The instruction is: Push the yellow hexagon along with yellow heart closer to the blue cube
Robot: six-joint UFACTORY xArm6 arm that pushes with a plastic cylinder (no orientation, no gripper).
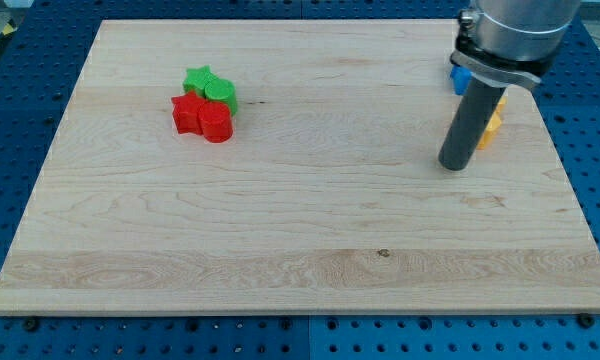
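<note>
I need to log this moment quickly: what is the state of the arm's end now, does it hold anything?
No claw: my tip holds nothing and rests on the board, just toward the view's left of the partly hidden yellow blocks and blue block.

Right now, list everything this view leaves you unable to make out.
- Yellow blocks, camera view: mostly hidden behind my rod, so hexagon and heart cannot be told apart.
- Blue block, camera view: only a corner shows beside the arm's metal collar; its shape is unclear.
- My tip: visible, at the yellow blocks' lower left; whether the rod touches them cannot be told.
</note>
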